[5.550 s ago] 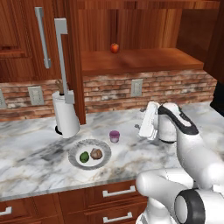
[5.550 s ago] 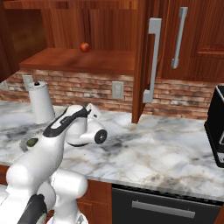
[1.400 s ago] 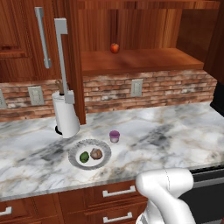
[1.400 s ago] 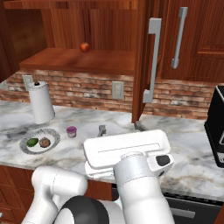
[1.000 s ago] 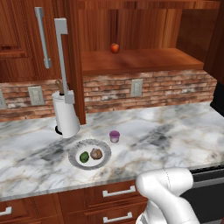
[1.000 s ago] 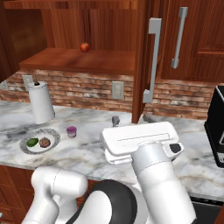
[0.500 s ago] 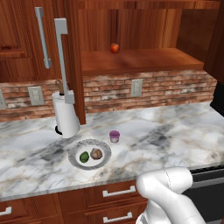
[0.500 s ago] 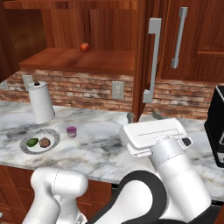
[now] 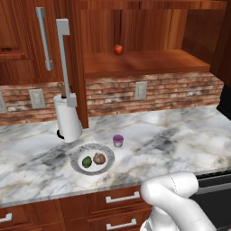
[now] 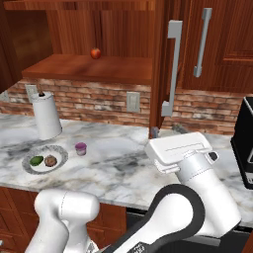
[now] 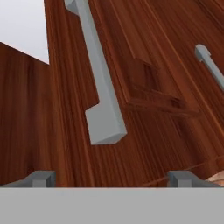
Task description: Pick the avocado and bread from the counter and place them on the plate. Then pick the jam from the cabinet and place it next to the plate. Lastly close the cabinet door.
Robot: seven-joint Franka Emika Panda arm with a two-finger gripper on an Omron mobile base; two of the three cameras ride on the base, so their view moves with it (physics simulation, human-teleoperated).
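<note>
— While the arm reaches toward the open cabinet door (image 10: 165, 64), what's it dealing with?

— I'd judge a big, stiff wooden panel, heavy-ish but swinging on its hinge. It stands edge-on between the cabinet (image 10: 99, 66) and the closed doors at right. Best place to push looks like the panel face near the long grey bar handle (image 11: 98, 78), far from the hinge; the metal bar may be slick.

— And the tool?

— The tool (image 11: 111, 178) has its two tips well apart, nothing between them, aimed at the door below the handle's lower end.

— Containers?

— The cabinet shelf holds one small red-orange fruit (image 9: 117, 49). Down on the worktop (image 9: 171, 135), the plate (image 9: 77, 155) carries the avocado (image 9: 86, 162) and bread (image 9: 99, 159) side by side, and the jam (image 9: 118, 140) stands just beside its rim.
</note>
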